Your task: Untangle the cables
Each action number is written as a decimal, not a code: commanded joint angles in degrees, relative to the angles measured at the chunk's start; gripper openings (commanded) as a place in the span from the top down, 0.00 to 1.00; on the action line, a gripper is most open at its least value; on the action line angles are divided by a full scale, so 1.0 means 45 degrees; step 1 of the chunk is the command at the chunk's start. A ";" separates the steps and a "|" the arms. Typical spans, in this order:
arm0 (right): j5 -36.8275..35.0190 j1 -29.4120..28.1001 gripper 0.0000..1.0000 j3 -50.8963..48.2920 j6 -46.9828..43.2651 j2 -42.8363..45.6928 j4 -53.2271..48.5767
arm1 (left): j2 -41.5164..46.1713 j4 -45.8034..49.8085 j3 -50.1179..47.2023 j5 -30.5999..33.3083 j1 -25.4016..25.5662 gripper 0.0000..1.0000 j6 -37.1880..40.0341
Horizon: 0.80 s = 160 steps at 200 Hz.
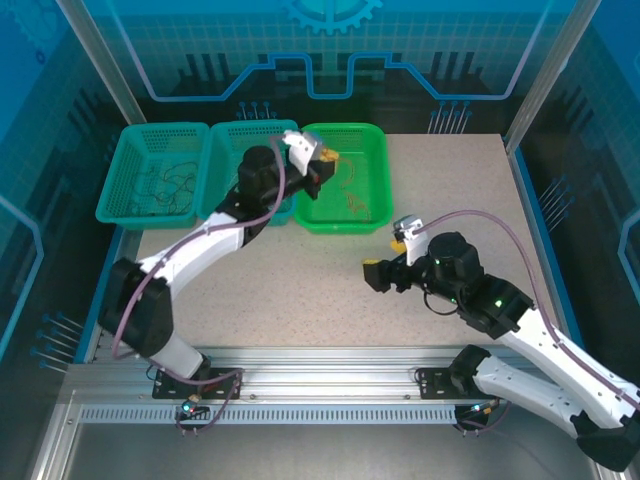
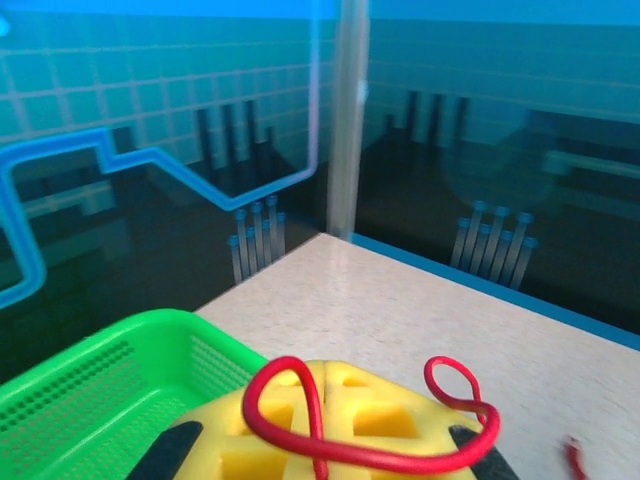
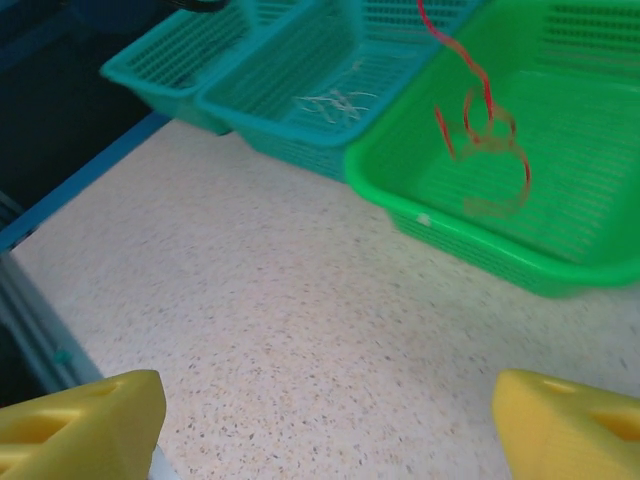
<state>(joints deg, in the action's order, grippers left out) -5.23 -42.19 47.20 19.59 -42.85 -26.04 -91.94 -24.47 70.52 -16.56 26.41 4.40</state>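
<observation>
Red cable [image 2: 286, 362] | pinched in left pincer [image 2: 345, 428] | dangling over green basket [image 2: 100, 390]

The cable [image 2: 285, 363] is red, the fingers [image 2: 345, 395] yellow. The basket [image 3: 450, 235] is green. The table [image 3: 300, 330] is cream with dark specks.

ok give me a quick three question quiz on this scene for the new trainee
1. True or false: the right claw is shut on a cable.
2. Which colour of cable does the left claw hold? A black, B white, C red.
3. Fill in: the white cables lie in the ___ teal basket of the row of three.

Key:
1. False, it is open above the table.
2. C, a red cable held over the green basket.
3. Middle.
</observation>
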 commanded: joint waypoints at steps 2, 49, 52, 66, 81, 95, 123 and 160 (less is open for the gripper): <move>-0.1973 0.0246 0.14 0.0134 0.1967 0.0111 -0.1862 | -0.1768 0.1282 0.1845 0.1574 -0.0206 1.00 -0.0093; -0.1988 0.0909 0.14 0.0541 0.3327 0.0079 -0.2974 | -0.5424 0.6225 0.6761 0.2404 -0.0359 0.71 -0.0257; -0.1938 0.0962 0.14 0.0546 0.3354 0.0051 -0.2996 | -0.5532 0.6556 0.6962 0.2389 -0.0384 0.69 -0.0334; -0.1773 0.1164 0.14 0.0624 0.3431 0.0014 -0.3107 | -0.5815 0.7830 0.7591 0.2216 -0.0454 0.56 -0.0676; -0.1664 0.1355 0.14 0.0630 0.3496 -0.0027 -0.3196 | -0.5868 0.9120 0.7998 0.2184 -0.0498 0.51 -0.0764; -0.1579 0.1526 0.14 0.0610 0.3535 -0.0077 -0.3200 | -0.5476 0.9351 0.7583 0.2243 -0.0518 0.51 -0.0725; -0.2273 0.2221 0.13 0.0558 0.4491 -0.0221 -0.3886 | -0.3634 0.8077 0.5611 0.1567 -0.0532 0.50 -0.1179; -0.2399 0.4167 0.13 0.0092 0.5767 -0.0402 -0.4655 | 0.0017 0.5478 0.2542 -0.0321 -0.0261 0.45 -0.2927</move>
<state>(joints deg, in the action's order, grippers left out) -14.61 -28.29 48.45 40.05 -44.23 -42.92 -104.77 9.19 87.44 -10.90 24.43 -2.74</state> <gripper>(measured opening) 0.875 0.533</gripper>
